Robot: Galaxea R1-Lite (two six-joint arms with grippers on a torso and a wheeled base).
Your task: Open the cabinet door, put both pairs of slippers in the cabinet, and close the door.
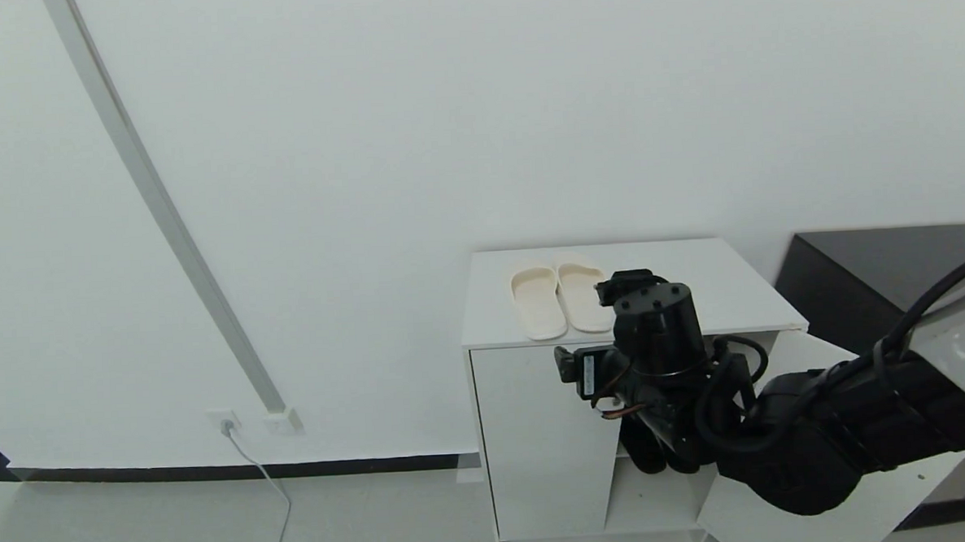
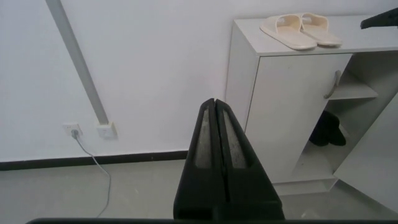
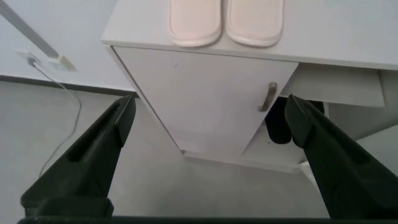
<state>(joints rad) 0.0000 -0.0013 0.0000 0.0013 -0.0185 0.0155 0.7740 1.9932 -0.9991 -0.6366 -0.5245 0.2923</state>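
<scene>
Head view: pair of cream rubber slippers (image 1: 561, 300) side by side atop white wooden cabinet (image 1: 538, 431). Left wrist view: left tool (image 2: 215, 106) pressed closed, empty; black slippers (image 2: 328, 130) inside, below the shelf. Right wrist view: right tool (image 3: 210, 104) spread wide, empty, before closed left door (image 3: 211, 106).

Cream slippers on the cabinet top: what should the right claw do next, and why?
Probably raise the open right claw toward the cream slippers for a grasp: they lie on the cabinet top, the black pair sits inside, the door is open.
</scene>
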